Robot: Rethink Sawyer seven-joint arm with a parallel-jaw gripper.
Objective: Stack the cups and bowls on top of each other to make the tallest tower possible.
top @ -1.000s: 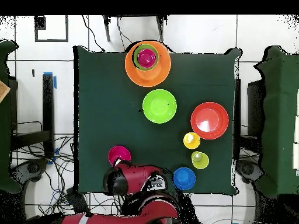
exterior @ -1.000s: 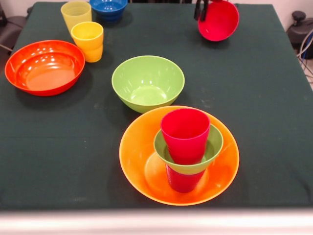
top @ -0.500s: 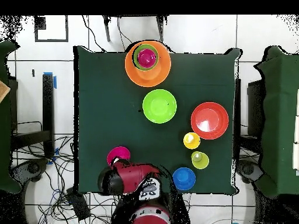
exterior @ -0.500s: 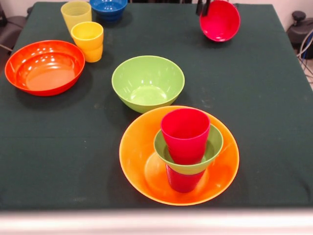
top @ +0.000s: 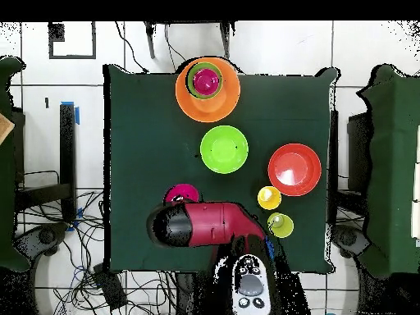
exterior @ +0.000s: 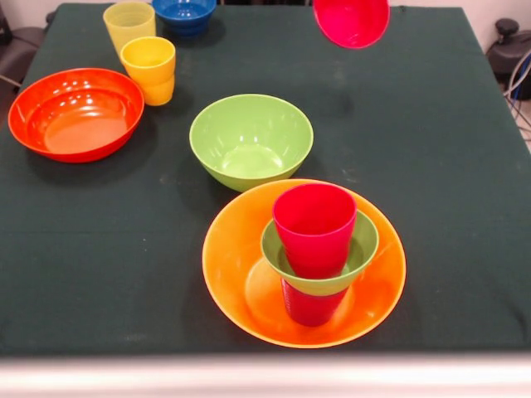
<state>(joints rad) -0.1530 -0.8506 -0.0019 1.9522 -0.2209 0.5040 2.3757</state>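
Hand: hidden beneath the arm (top: pixel 205 224) in the overhead view and out of the front view; whether it is apart or together cannot be told.
Small red-pink bowl (exterior: pixel 352 21): off the tabletop (exterior: pixel 431 149), tilted, apparently carried.
Key relation: the tower (exterior: pixel 315 249) stands well apart from the bowl, across the tabletop, past the large green bowl (exterior: pixel 250 139).
Tower top: red-pink cup (exterior: pixel 315 225), mouth up, in the small green bowl (exterior: pixel 362 245).
Next move, judged: carry the bowl over to that cup.
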